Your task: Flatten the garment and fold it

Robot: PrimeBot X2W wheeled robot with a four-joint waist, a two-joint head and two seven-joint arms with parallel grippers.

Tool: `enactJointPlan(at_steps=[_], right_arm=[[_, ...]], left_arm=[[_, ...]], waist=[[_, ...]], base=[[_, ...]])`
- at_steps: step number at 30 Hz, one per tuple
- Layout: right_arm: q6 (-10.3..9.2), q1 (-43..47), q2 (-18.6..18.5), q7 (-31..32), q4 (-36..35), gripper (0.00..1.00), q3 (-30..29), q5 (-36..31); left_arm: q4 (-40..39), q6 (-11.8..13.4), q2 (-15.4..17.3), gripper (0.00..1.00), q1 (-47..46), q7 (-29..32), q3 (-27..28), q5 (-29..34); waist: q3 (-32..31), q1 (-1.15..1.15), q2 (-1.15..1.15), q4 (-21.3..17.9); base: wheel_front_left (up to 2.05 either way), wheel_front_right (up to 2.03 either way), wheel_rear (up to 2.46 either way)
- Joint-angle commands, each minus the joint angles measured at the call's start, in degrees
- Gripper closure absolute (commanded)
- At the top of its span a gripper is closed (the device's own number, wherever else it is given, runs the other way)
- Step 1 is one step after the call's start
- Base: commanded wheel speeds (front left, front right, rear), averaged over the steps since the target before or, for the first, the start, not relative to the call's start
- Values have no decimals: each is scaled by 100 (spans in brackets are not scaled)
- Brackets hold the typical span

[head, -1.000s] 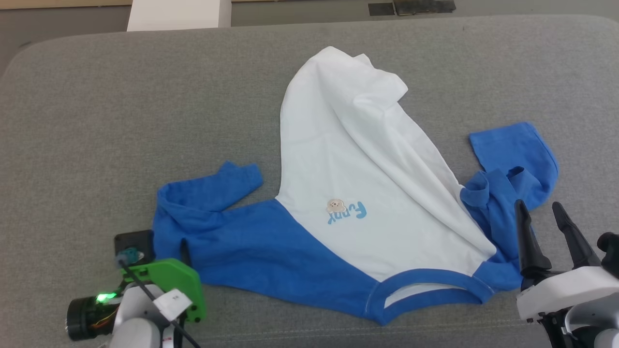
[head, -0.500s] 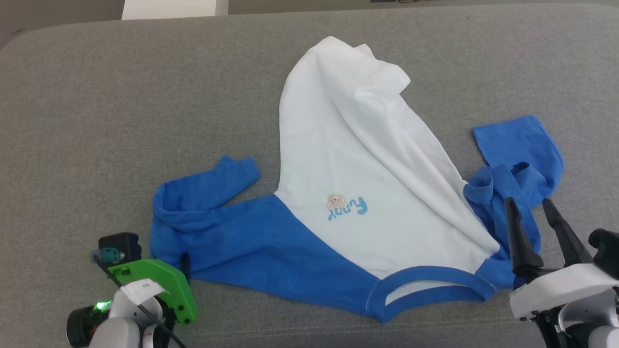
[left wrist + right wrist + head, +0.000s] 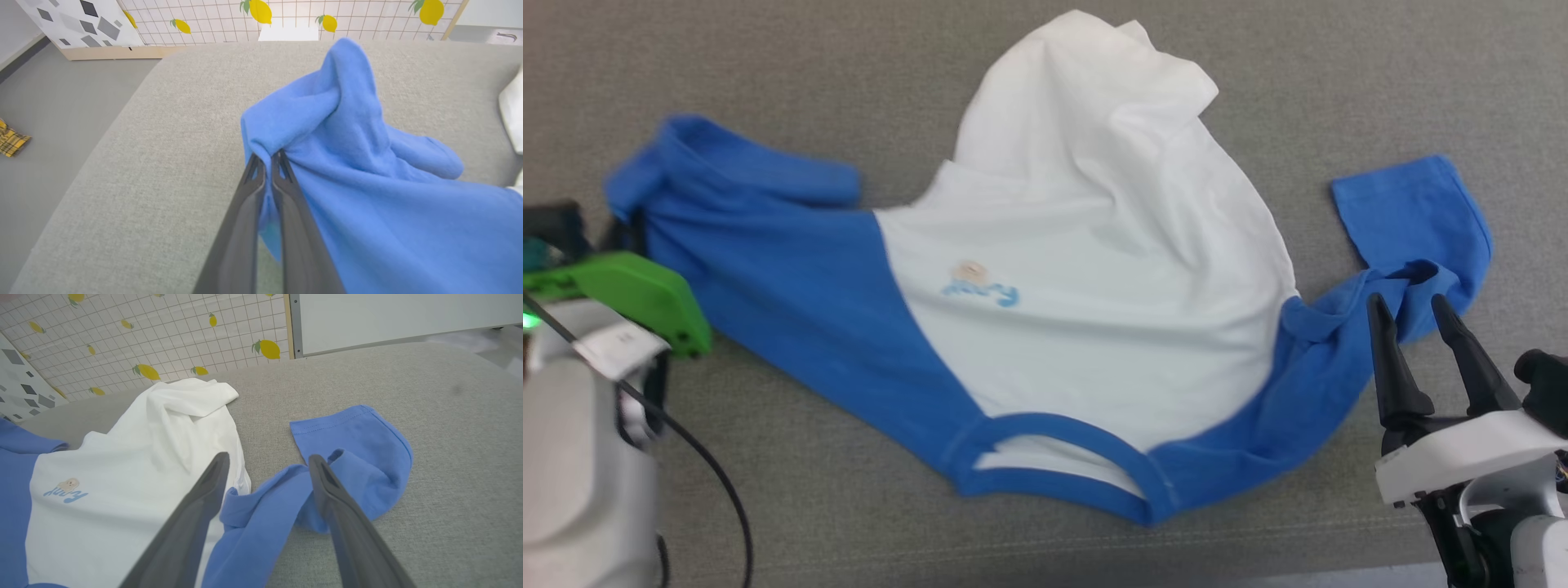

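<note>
Two grippers are tending the raglan shirt (image 3: pixel 1094 327) lying crumpled on the grey cushion (image 3: pixel 768 490): the left gripper (image 3: pixel 267 157) is pinching one blue sleeve (image 3: pixel 367 183), fully closed, while the right gripper (image 3: pixel 1409 302) is hovering wide open over the other sleeve (image 3: pixel 355 437), needing a firm grip before gentle spreading.

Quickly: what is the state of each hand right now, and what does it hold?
Left hand: closed on a blue sleeve of the shirt.
Right hand: open, holding nothing.
</note>
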Motion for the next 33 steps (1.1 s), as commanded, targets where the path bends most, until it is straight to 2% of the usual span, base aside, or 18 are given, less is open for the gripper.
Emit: enactJointPlan(at_steps=[1, 5, 7, 9, 10, 11, 13, 18, 21, 25, 28, 33], right_arm=[[-9, -111, -2, -5, 17, 0, 24, 41], [-9, -180, -2, 22, 104, 0, 33, 51], [-9, -205, -2, 32, 147, 0, 19, 45], [-9, -221, -2, 37, 186, 0, -48, 47], [-9, -228, -2, 43, 203, 0, -98, 46], [-9, -257, -2, 123, 275, 0, -344, 20], [-9, -295, -2, 235, 349, 0, -512, -33], [-9, -576, -2, 766, 680, 0, -915, -115], [-9, -849, -2, 1198, 1019, 0, -1119, -276], [-9, -1256, -2, 1842, 1504, 0, -1352, -641], [-9, -1596, -2, 2121, 1769, 100, -1559, -934], [-9, -2285, -2, 2032, 1921, 100, -1778, -1335]], left_arm=[[112, 67, 112, 100, -236, -100, 74, 49], [509, 209, 257, 100, -615, -393, 204, 89], [693, 260, 136, 100, -670, -532, 288, -43], [823, 187, 11, 0, -627, -625, 303, -186], [849, 154, -28, 0, -589, -697, 298, -220], [794, 49, -267, 0, -358, -1135, 293, -366], [688, -4, -469, 0, -132, -1448, 284, -459], [153, 11, -995, 0, 520, -2132, 188, -548], [-196, 48, -1238, 0, 845, -2333, 90, -522], [-580, 11, -1407, 0, 1110, -2473, -92, -435], [-809, -12, -1502, 0, 1216, -2514, -228, -378], [-1010, -5, -1590, 0, 1325, -2529, -365, -369]], waist=[[132, 0, 0, -74], [226, 0, 0, -125], [240, 0, 0, -134], [230, 0, 0, -129], [219, 0, 0, -120], [145, 0, 0, -45], [85, 0, 0, 17], [-32, 0, 0, 189], [-64, 0, 0, 305], [-56, 0, 0, 468], [-26, 0, 0, 609], [35, 0, 0, 790]], base=[[0, 0, 0], [0, 0, 0], [0, 0, 0], [0, 0, 0], [0, 0, 0], [0, 0, 0], [0, 0, 0], [0, 0, 0], [0, 0, 0], [0, 0, 0], [0, 0, 0], [0, 0, 0]])
